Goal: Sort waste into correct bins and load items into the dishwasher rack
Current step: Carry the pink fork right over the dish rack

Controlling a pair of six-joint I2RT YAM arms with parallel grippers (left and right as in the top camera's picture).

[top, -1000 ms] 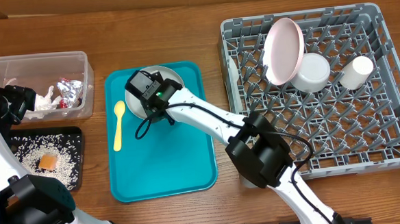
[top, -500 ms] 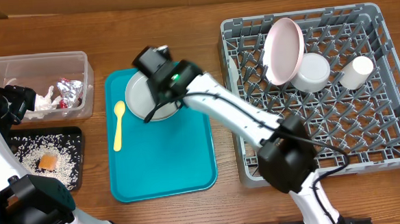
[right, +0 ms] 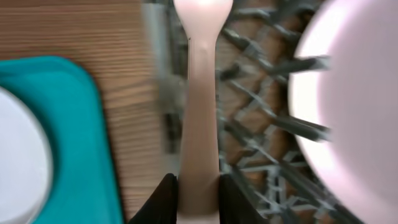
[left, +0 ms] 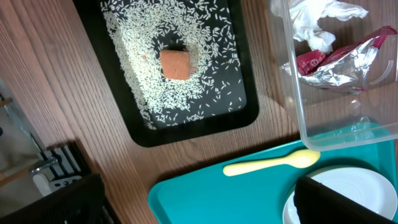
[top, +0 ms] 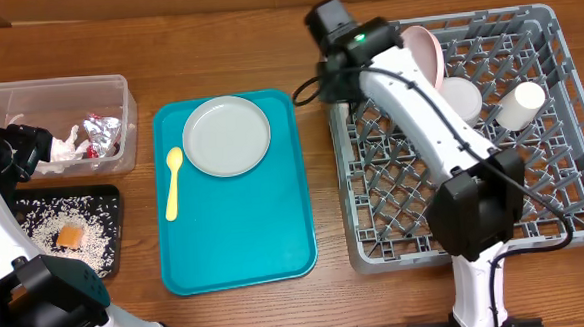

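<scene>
My right gripper [right: 198, 202] is shut on a pinkish plastic spoon [right: 202, 93], held over the left rim of the grey dishwasher rack [top: 474, 189]. In the overhead view the gripper [top: 334, 49] is at the rack's back left corner. A pink plate [top: 417, 67], a white bowl [top: 461, 105] and a white cup [top: 525, 101] stand in the rack. A grey-green plate [top: 227, 135] and a yellow spoon [top: 174, 182] lie on the teal tray [top: 246, 236]. My left gripper [left: 199, 208] is open and empty, above the tray's edge.
A clear tub [top: 28, 97] at the far left holds a white napkin [left: 323, 22] and foil wrappers [left: 348, 59]. A black tray [left: 186, 127] in front of it holds rice grains [left: 205, 93] and an orange cube [left: 175, 64].
My right arm has swung from over the grey-green plate on the teal tray to the rack's back left corner, carrying the pinkish spoon. The left arm has not moved.
</scene>
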